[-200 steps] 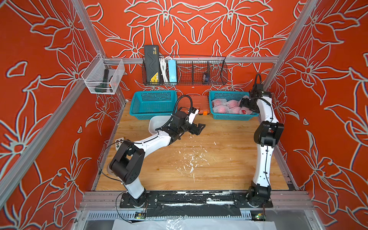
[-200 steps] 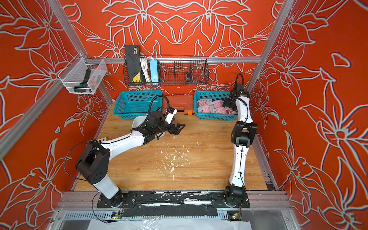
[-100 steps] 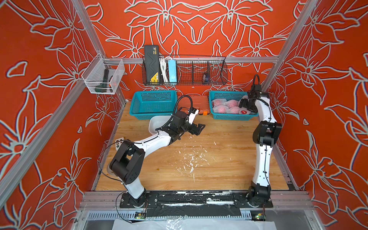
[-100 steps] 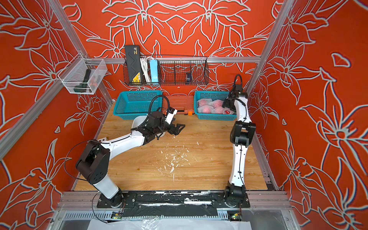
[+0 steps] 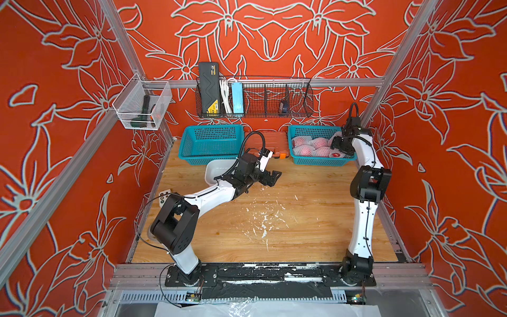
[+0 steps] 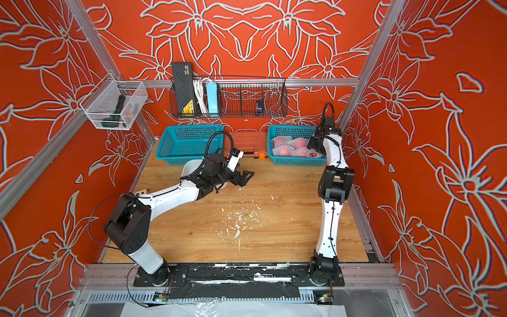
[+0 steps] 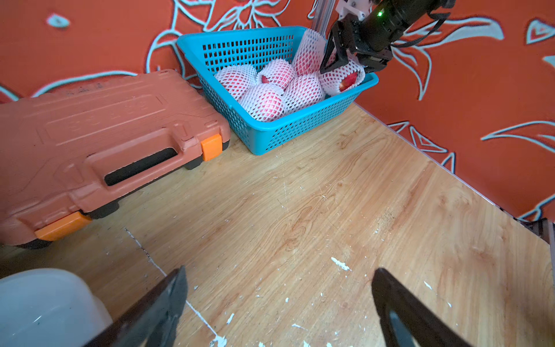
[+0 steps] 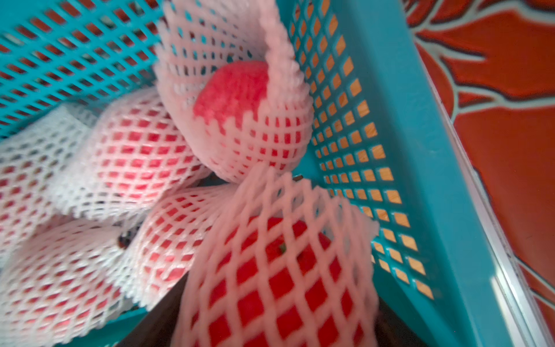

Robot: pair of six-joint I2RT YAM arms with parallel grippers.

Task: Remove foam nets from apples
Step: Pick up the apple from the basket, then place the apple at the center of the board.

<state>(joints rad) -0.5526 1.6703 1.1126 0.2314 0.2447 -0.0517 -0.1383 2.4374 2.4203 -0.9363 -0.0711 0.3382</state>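
Since the earlier frames the right tool (image 7: 335,61) has come lower into the blue basket (image 7: 300,132), its jaws around one apple (image 8: 270,285) in its foam net (image 8: 300,198) (gripping or not, I cannot tell). The other apples (image 7: 264,102) lie netted beside it. The left tool (image 7: 279,273) hangs released, jaws wide, over the worktop (image 7: 330,195).
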